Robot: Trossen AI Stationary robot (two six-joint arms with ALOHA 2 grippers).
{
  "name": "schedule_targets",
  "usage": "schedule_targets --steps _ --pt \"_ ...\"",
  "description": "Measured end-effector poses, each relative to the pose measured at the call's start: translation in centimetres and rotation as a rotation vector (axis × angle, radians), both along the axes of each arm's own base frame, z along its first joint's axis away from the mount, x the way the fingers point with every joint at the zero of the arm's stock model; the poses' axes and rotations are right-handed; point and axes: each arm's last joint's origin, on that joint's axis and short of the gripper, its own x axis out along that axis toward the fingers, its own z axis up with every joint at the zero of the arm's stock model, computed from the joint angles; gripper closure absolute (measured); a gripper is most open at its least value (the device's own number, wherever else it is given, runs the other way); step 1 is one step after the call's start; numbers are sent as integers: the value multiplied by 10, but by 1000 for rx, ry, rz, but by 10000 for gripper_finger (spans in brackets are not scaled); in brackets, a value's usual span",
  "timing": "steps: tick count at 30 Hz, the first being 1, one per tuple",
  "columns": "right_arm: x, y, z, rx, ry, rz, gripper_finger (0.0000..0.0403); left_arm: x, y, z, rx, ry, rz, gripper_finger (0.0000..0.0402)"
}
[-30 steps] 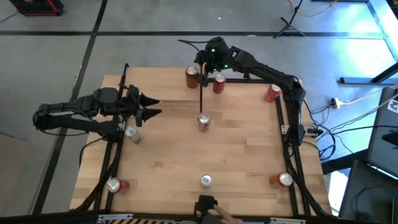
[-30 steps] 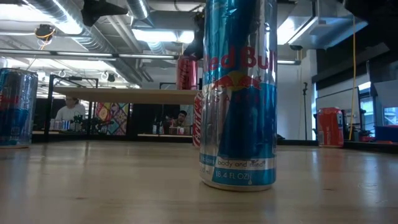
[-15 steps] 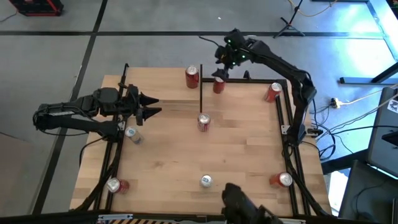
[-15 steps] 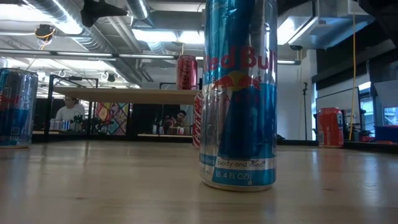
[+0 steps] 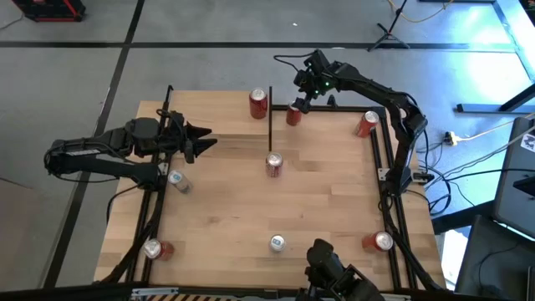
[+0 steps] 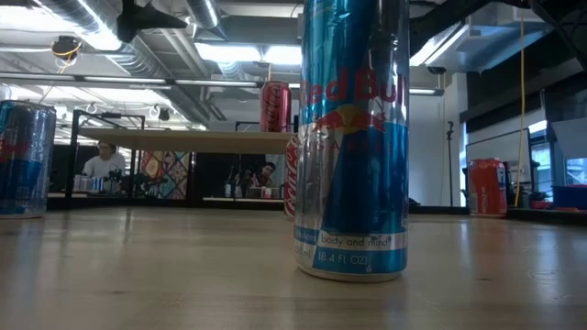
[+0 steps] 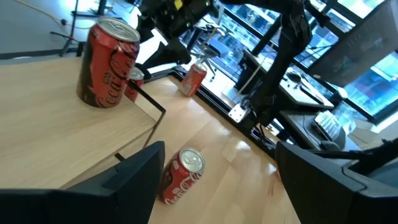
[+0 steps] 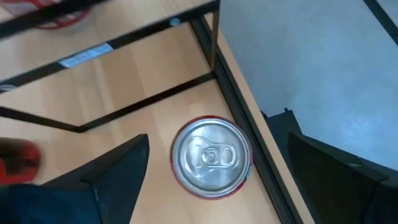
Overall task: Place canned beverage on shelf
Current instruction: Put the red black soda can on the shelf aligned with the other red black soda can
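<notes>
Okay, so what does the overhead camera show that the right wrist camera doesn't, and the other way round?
Only the high view shows the whole table, both arms, the shelf with a red can on the shelf, and the other cans scattered around, with the left gripper open over the left side. Only the right wrist view shows a close look straight down at the pull tab between the right gripper's open fingers. Both show the red can beside the shelf, standing upright, with the right gripper above it.

Red can [image 5: 259, 103] upright on light-wood shelf [image 5: 219, 115].
</notes>
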Motion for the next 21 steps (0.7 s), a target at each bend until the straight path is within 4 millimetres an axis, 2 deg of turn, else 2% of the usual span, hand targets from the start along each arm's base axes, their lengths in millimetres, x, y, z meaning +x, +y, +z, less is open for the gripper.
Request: schedule_targets --steps 5,11,21 --pt "0 -1 -19 15 -4 -56 34 0 0 0 -2 -1 7 102" --pt "2 -4 -26 -14 -29 -143 34 0 1 0 6 0 36 102" --pt "1 -3 -44 38 -75 -208 34 0 1 0 15 4 46 102"
